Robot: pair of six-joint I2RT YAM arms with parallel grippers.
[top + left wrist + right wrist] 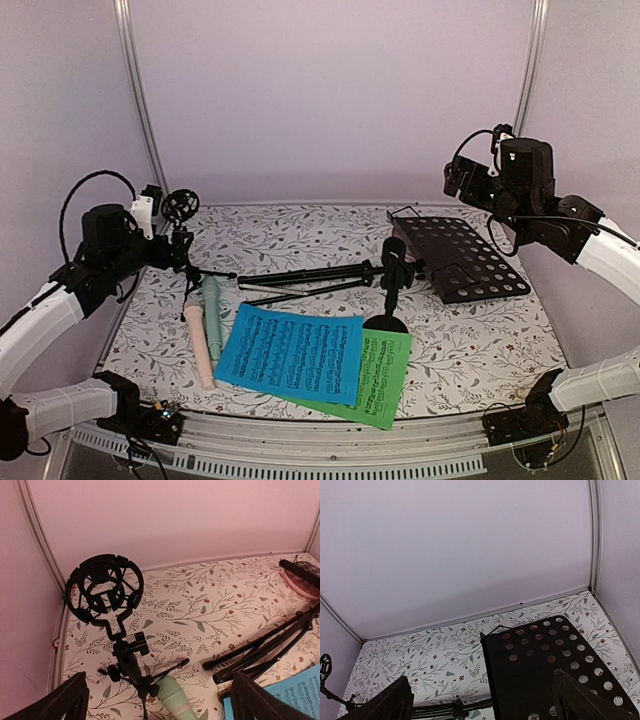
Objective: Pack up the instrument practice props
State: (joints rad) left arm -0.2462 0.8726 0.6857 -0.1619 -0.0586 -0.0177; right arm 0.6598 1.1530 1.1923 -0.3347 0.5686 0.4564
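green sheet (388, 382) at front edge, rack (465, 255) right

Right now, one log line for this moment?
left gripper: open, empty, near shock-mount mic stand | right gripper: open, empty, near perforated music rack | blue sheet, green sheet: flat on table

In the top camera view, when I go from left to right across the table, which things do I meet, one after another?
Pink toy microphone → blue music sheet → upright black mic support → black perforated music rack.
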